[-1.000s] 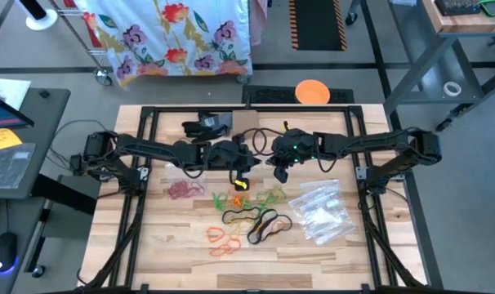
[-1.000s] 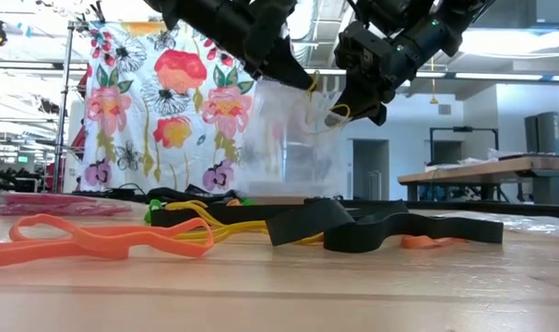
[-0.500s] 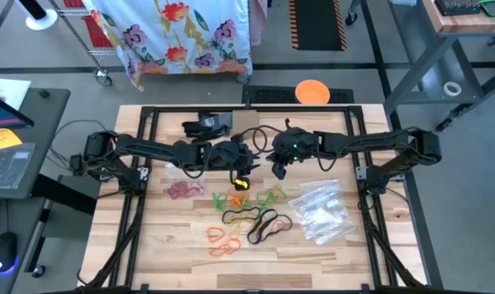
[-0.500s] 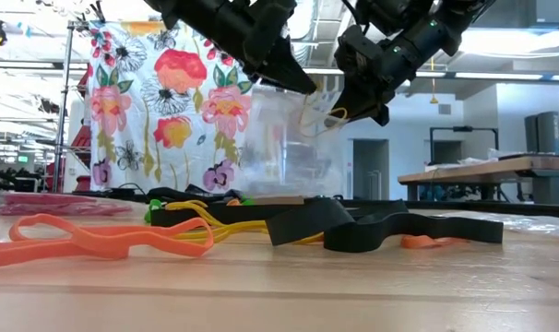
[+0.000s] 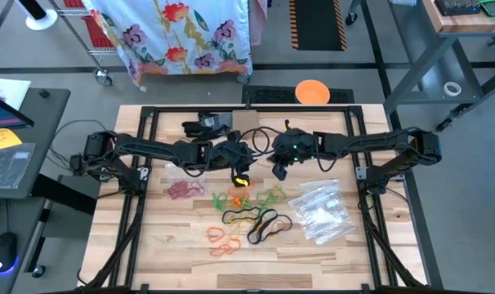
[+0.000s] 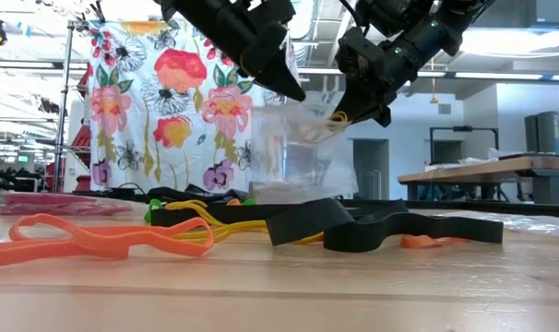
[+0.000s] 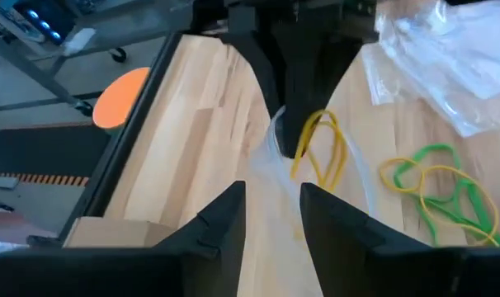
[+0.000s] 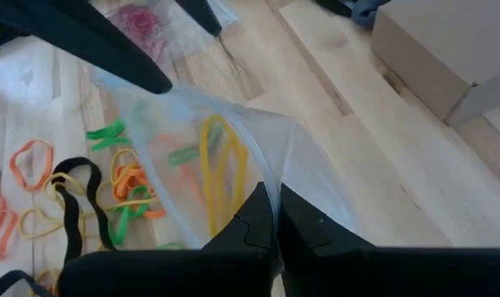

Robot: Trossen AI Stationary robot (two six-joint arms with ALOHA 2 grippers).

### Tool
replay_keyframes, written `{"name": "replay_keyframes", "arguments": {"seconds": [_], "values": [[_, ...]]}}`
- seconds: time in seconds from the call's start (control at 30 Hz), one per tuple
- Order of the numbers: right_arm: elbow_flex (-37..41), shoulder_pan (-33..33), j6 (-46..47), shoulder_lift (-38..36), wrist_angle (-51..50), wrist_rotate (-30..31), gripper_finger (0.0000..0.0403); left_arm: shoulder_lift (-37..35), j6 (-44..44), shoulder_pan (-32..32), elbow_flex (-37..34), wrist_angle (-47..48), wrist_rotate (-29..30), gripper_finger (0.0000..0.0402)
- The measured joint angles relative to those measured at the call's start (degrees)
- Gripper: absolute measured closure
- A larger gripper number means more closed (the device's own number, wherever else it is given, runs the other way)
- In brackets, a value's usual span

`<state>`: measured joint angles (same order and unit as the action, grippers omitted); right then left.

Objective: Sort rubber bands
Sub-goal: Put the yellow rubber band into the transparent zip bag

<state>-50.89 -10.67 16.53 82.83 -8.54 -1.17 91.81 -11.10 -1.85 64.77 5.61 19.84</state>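
Since a second ago, our left gripper [image 6: 284, 78] has let go of the clear bag [image 6: 293, 152]. Our right gripper [image 6: 353, 106] stays clenched on its rim at 3 o'clock, yellow band [image 8: 221, 177] inside.

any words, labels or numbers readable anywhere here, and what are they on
None can be read.
Orange sticky note on the side desk: any writing is too small to read.
Clear bag held by the right gripper: no print visible.
Spare bags on the table: no label legible.
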Motion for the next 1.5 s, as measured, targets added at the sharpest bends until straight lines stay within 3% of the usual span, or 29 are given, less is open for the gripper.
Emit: {"name": "replay_keyframes", "arguments": {"seconds": [0.13,0.23,0.33,0.47,0.6,0.8,1.03,1.13,1.2,1.3,1.37,1.5], "values": [[0.0,0.7,0.0,0.0,-0.1,0.0,0.0403,0.0,0.7,0.0,0.1,0.1,0.5,0.0291],[0.0,0.9,3.5,0.0,2.4,0.0,0.0403,-0.8,1.1,0.4,0.1,1.7,4.6,0.0291],[0.0,-0.2,5.9,0.0,5.3,-0.1,0.0403,-4.0,5.0,1.0,-0.1,5.5,8.8,0.0291],[0.0,-2.1,7.6,0.0,6.3,-0.1,0.0403,-9.6,8.0,4.0,-2.4,8.4,9.2,0.0291],[0.0,-4.3,16.2,0.0,4.1,-0.2,0.0403,-14.0,10.9,8.1,-7.2,5.1,8.7,0.0291],[0.0,-6.5,27.0,0.0,-2.1,-0.5,0.0403,-12.3,11.3,10.5,-10.0,5.4,8.6,0.0291],[0.0,-7.9,26.0,0.0,1.8,-8.6,0.0403,-10.8,7.8,10.6,-10.0,-0.7,8.5,0.0291],[0.0,-7.7,25.0,0.0,2.9,-9.0,0.0403,-11.0,7.3,11.0,-10.0,-3.0,6.2,0.0291],[0.0,-7.4,20.6,0.0,3.6,-13.3,0.0403,-11.0,6.8,11.3,-10.0,-3.1,5.5,0.0291],[0.0,-5.9,21.7,-0.1,0.8,-8.2,0.0403,-11.0,6.4,11.5,-10.0,-3.1,5.4,0.0291],[0.0,-5.9,21.3,0.1,-0.5,-8.2,0.0403,-11.0,6.4,11.4,-10.0,-3.3,5.4,0.0291],[0.0,-5.9,15.4,0.0,-2.1,-17.9,0.0403,-11.0,6.0,11.4,-10.0,-3.3,5.4,0.0291]]}}
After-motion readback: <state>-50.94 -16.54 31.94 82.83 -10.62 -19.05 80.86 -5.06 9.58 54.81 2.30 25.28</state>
